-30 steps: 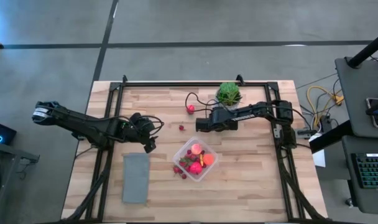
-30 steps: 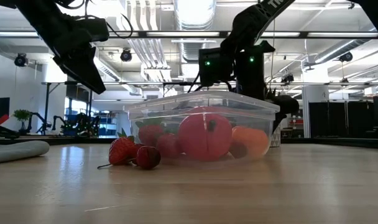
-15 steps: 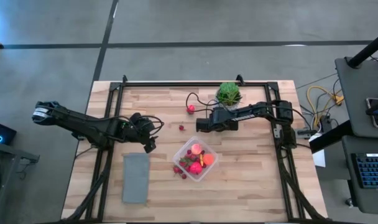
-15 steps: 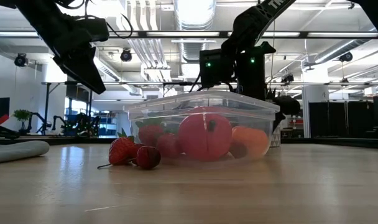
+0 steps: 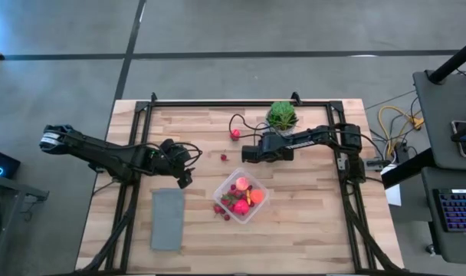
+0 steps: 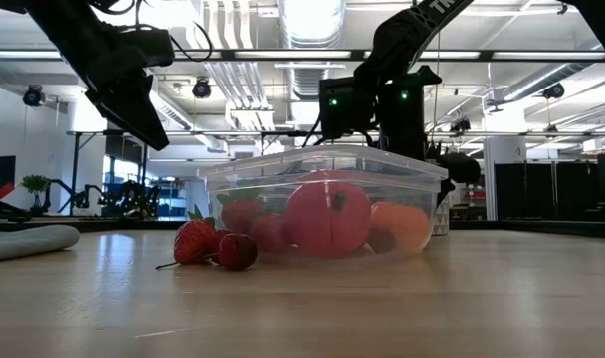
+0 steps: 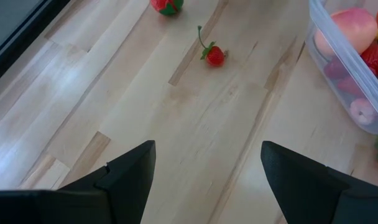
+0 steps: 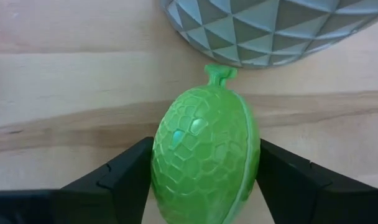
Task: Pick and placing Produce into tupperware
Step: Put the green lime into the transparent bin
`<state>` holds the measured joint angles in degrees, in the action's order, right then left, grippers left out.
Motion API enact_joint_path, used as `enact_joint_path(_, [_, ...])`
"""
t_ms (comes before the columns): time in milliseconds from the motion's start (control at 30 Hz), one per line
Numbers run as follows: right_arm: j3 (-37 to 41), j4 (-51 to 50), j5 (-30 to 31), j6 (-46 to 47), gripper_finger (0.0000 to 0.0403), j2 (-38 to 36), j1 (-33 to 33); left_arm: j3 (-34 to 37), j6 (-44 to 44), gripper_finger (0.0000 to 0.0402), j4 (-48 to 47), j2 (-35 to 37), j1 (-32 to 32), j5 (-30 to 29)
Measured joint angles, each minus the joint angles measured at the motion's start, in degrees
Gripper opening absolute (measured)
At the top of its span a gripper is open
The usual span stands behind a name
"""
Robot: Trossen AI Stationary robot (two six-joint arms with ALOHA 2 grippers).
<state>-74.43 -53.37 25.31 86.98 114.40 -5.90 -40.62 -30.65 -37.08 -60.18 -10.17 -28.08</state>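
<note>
The clear tupperware stands mid-table and holds pink, orange and red pieces; it also shows in the low view. Two red berries lie on the wood against its near-left side. A small berry and a strawberry lie farther back. My right gripper is shut on a bright green, scaly fruit close to the white faceted plant pot. My left gripper is open and empty, held above the table left of the box. My right gripper pinches the green fruit by its two long sides between the two fingers. The fruit's stem end points away from the gripper, toward the pot. I cannot tell whether the fruit rests on the wood or hangs just above it.
A flat grey rectangle lies at the near left. The spiky green plant in its pot stands at the far middle, right beside my right gripper. Bare wood lies to the right of the box.
</note>
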Motion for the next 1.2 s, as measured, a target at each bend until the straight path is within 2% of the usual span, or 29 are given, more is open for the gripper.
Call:
enact_joint_path(233, [-1.46, -0.15, -0.91, 0.00, 0.0249, -2.10, 1.08, 0.00, 0.00, 0.0276, 0.02, 0.00, 0.00, -0.01])
enact_joint_path(433, [-4.79, -0.82, -2.08, -0.24, 0.0246, -4.54, 4.68, -0.02, -0.04, 0.0276, 0.09, -0.02, 0.00, -0.02])
enact_joint_path(600, [-10.08, -1.91, -4.77, -2.77, 0.0247, -8.18, 11.30, -0.04, -0.07, 0.0276, 0.02, -0.04, 0.01, -0.02])
enact_joint_path(767, [-17.43, -1.68, -4.83, -9.85, 0.0245, -11.92, 20.60, -0.04, -0.09, 0.0276, 0.15, -0.02, 0.02, -0.04])
enact_joint_path(867, [-19.49, -1.73, -7.64, -11.27, 0.0245, -11.63, 24.53, -0.04, -0.07, 0.0276, 0.15, -0.02, 0.07, -0.02])
enact_joint_path(967, [-19.37, -1.72, -9.91, -8.60, 0.0247, -9.37, 26.15, -0.04, -0.09, 0.0276, 0.13, -0.02, 0.07, -0.02])
enact_joint_path(1200, [-18.60, -2.05, -7.44, -5.08, 0.0269, -4.65, 26.10, -0.04, -0.09, 0.0276, 0.09, -0.02, 0.06, -0.01])
